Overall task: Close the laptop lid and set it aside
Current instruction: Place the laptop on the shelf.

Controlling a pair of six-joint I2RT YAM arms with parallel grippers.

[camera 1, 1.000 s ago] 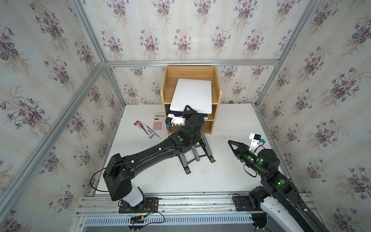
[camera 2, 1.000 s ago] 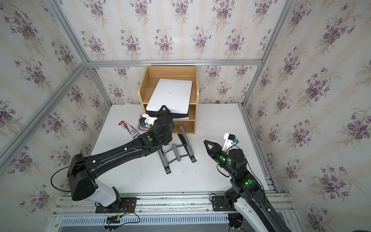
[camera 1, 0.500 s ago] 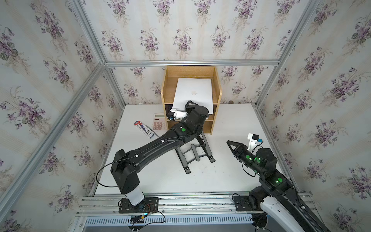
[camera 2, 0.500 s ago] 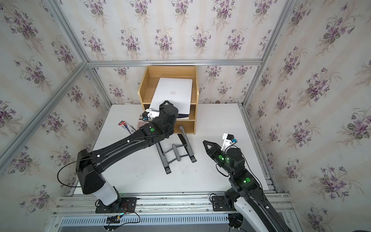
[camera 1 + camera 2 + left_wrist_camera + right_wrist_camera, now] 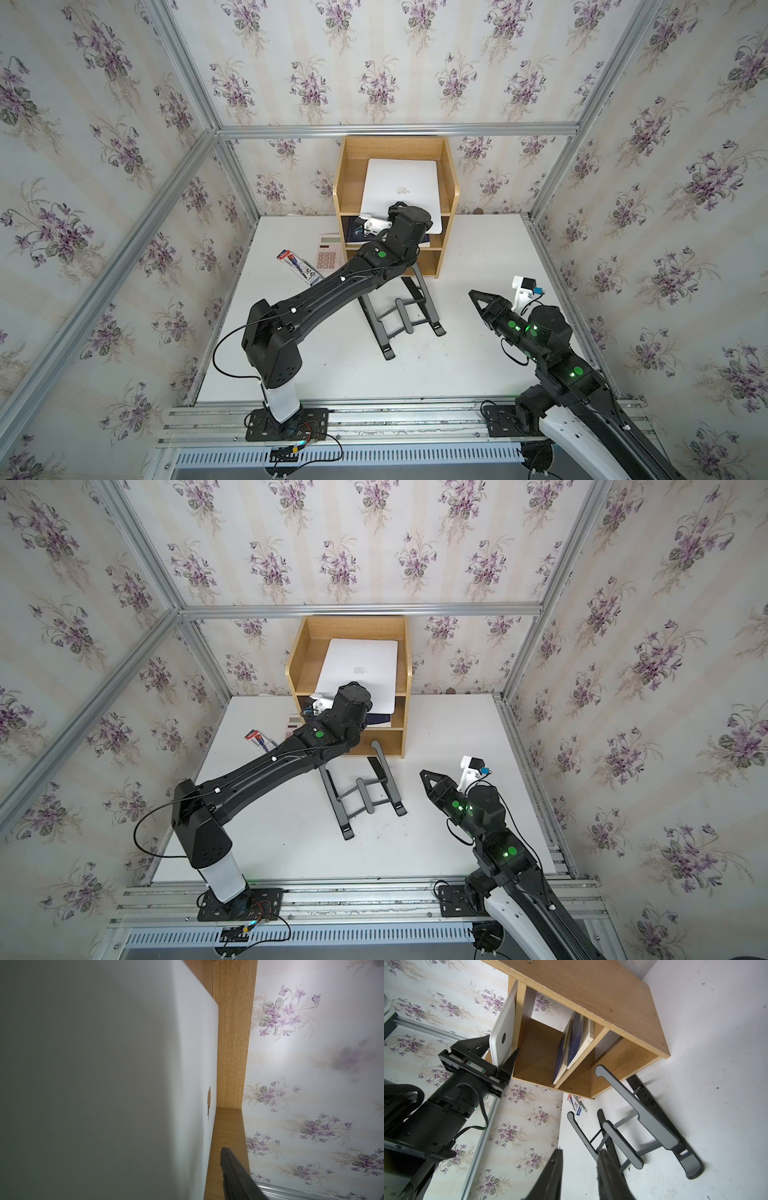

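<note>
Right wrist: laptop (image 5: 503, 1028) edge between left gripper (image 5: 502, 1044) jaws.

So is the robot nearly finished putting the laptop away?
Nearly. Done: the laptop lid is shut and the laptop rests on top of the wooden shelf. In hand: the left gripper straddles its front edge; gripping or not, I can't tell. Left: probably just backing away. The right gripper is open, empty.

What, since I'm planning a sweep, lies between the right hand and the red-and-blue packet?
The black folding stand and the left arm, seen in both top views; the right wrist view shows both too.
</note>
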